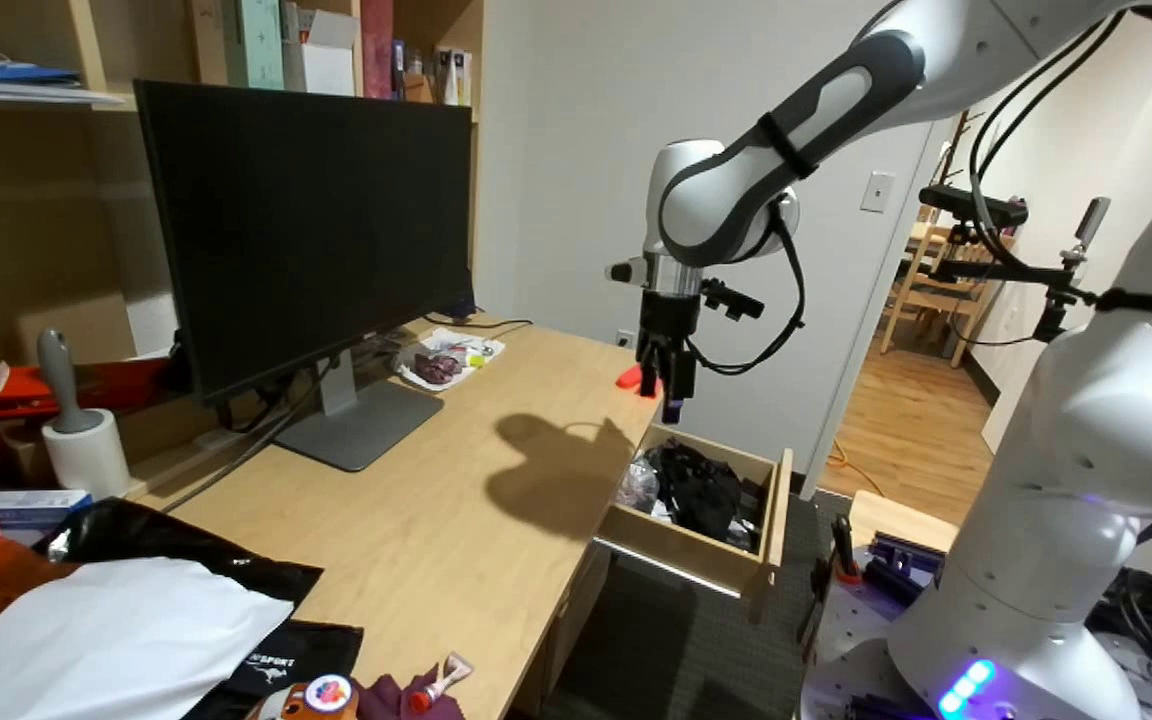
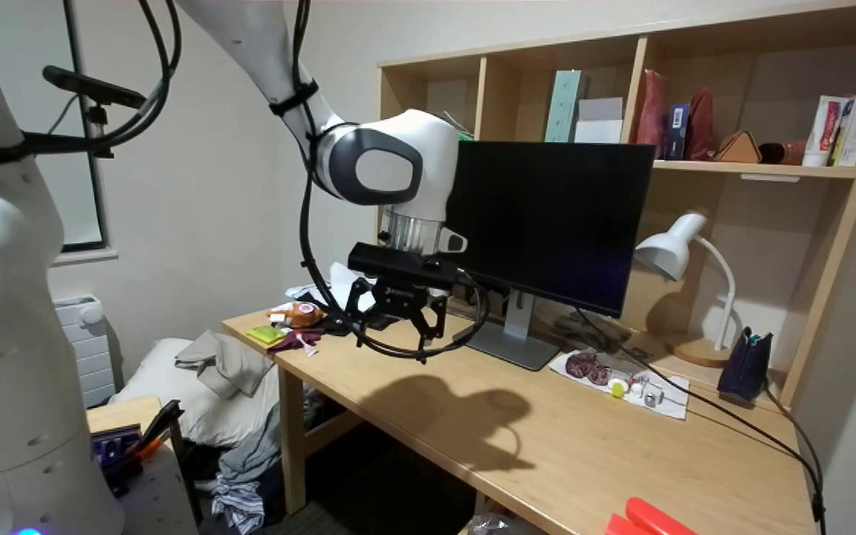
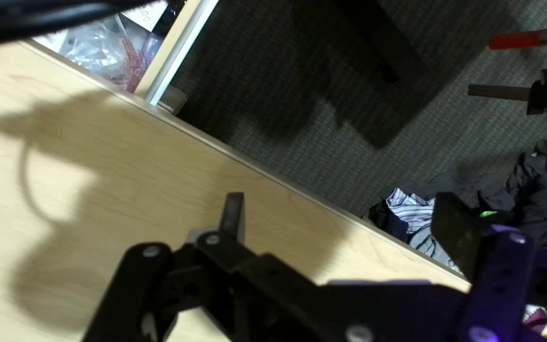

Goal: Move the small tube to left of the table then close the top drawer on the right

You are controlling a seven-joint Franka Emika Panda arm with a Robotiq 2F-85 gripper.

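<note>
A small tube (image 1: 446, 678) with a red cap lies on a maroon cloth at the table's near end in an exterior view; it also shows small at the far left end (image 2: 307, 343). The table (image 1: 416, 550) is a long light-wood desk. The top drawer (image 1: 681, 550) is pulled out at the opposite end, with black items and clear plastic inside. Its side wall (image 3: 168, 47) shows at the wrist view's top left. My gripper (image 1: 664, 392) hangs pointing down, high near the table's front edge. In the wrist view its fingers (image 3: 341, 216) are wide apart, with nothing between them.
A monitor (image 1: 306, 240) stands at the table's back, beside a white sheet with small items (image 2: 669, 401) and a lamp (image 2: 669, 249). A red object (image 2: 647, 518) lies near the drawer end. Packages (image 1: 136, 630) cover the opposite end. Clothes (image 3: 413, 211) lie on the floor.
</note>
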